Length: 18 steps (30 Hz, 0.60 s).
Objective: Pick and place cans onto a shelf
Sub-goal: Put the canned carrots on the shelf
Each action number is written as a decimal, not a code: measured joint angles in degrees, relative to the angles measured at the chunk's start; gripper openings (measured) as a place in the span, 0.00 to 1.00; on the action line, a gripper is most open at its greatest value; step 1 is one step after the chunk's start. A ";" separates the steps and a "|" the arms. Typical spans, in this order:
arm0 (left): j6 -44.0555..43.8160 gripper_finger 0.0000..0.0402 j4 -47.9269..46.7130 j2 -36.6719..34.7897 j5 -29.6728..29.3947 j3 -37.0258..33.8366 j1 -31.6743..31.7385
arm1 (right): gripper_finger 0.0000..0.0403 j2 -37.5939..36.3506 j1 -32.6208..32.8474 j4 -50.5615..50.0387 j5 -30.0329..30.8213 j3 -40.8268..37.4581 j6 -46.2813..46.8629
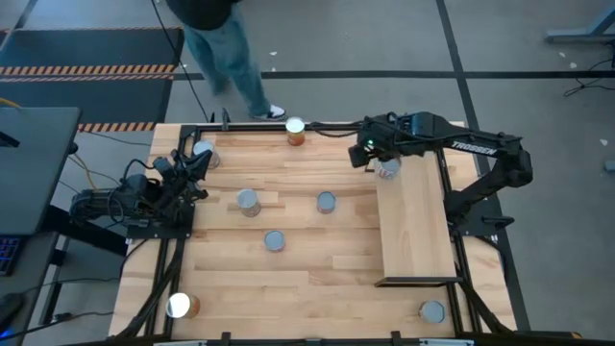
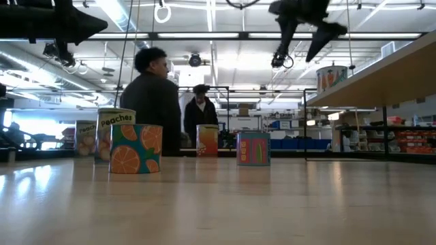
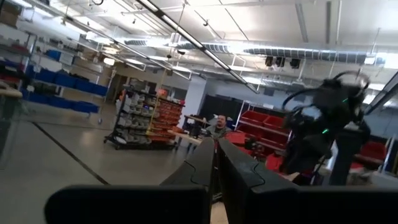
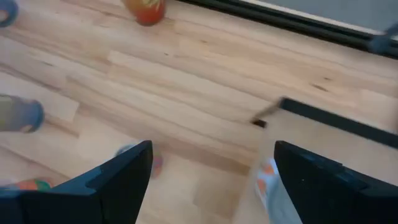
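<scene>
Hovering wide open and empty above a can at the shelf's twelve-o'clock end, the right pincer could clip it off; left pincer closed, empty.

Two people — beyond the table
</scene>
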 joint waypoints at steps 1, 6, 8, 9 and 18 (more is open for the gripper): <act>-0.83 0.06 0.00 0.00 0.02 0.00 0.00 | 0.85 0.00 -0.90 1.96 -0.89 -1.41 -0.37; -2.78 0.06 -0.11 0.00 0.04 0.00 0.00 | 0.85 0.02 -3.25 2.58 -6.24 -5.83 0.47; -2.88 0.06 -0.11 0.00 0.02 0.00 0.00 | 0.85 -0.02 -2.92 2.48 -7.33 -6.17 0.35; -3.20 0.06 -0.12 0.00 0.04 0.00 0.00 | 0.85 -0.02 -2.63 2.31 -7.32 -6.21 0.30; -6.19 0.06 -0.15 0.00 0.22 -0.02 0.00 | 0.85 -0.02 0.43 9.52 -6.21 -6.35 -8.67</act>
